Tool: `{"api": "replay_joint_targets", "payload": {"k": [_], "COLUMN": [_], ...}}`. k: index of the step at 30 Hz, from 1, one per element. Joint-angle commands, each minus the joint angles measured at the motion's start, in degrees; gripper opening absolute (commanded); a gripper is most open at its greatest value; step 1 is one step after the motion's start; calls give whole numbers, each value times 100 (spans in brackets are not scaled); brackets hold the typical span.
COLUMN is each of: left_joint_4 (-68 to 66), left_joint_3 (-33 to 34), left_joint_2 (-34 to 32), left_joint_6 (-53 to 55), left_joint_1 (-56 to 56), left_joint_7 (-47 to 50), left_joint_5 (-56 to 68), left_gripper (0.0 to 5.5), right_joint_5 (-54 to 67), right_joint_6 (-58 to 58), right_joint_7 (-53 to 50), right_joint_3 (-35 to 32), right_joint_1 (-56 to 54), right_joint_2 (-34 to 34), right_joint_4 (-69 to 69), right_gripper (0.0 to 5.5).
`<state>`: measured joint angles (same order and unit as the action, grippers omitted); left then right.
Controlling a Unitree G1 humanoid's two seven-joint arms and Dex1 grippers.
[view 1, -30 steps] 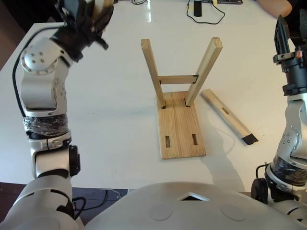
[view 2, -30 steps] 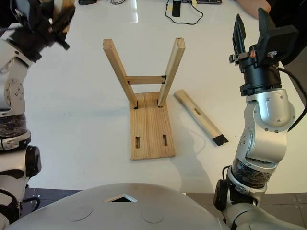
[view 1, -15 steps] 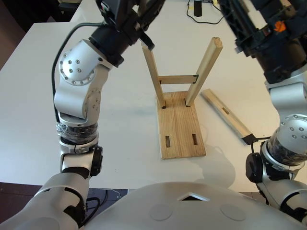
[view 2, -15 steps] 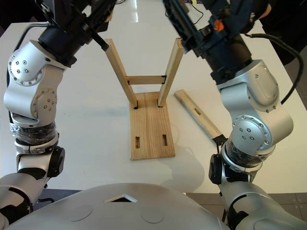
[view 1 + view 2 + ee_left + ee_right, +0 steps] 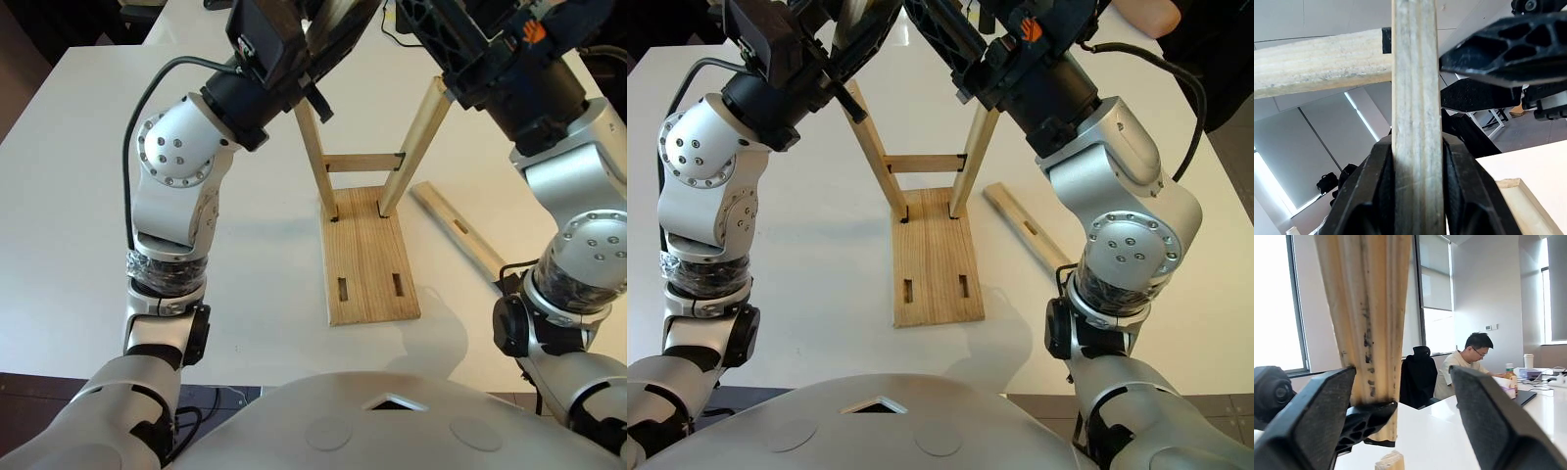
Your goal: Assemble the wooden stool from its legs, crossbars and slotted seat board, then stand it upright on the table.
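My left end effector (image 5: 1418, 166), clamped on a wooden part (image 5: 1417, 73), and my right end effector (image 5: 1405, 382), fingers spread wide, have swung in from the worktop's (image 5: 225, 245) left and right edges to meet above the seat board (image 5: 370, 264), which lies mid-worktop with two legs (image 5: 315, 147) slotted in, likely to join parts.

Stained wooden piece (image 5: 1369, 308) upright, against one finger (image 5: 1312, 416), pincer (image 5: 1403, 372) spread

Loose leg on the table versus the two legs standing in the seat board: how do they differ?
The loose leg lies flat on the table, right of the seat board; the standing legs rise from its far slots. The loose leg is joined to nothing; the standing legs are tied by a crossbar. All are pale wood.
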<state>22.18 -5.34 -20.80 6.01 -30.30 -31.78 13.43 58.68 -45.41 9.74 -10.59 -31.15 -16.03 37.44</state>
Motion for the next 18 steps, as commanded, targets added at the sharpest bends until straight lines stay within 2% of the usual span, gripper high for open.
{"api": "replay_joint_targets", "payload": {"k": [1,18], "left_joint_4": [-166,-241], "left_joint_3": [-79,-209], "left_joint_2": [-58,11], "left_joint_6": [-253,-610], "left_joint_1": [81,263], "left_joint_7": [-128,-204], "left_joint_5": [-160,-405], "left_gripper": [108,108], "right_joint_5": [474,69], "right_joint_6": [-76,194], "right_joint_7": [34,145], "right_joint_3": [-8,281], "right_joint_1": [-169,-297], "right_joint_2": [-235,-715], "right_joint_4": [104,-113], "right_gripper": [352,352]}}
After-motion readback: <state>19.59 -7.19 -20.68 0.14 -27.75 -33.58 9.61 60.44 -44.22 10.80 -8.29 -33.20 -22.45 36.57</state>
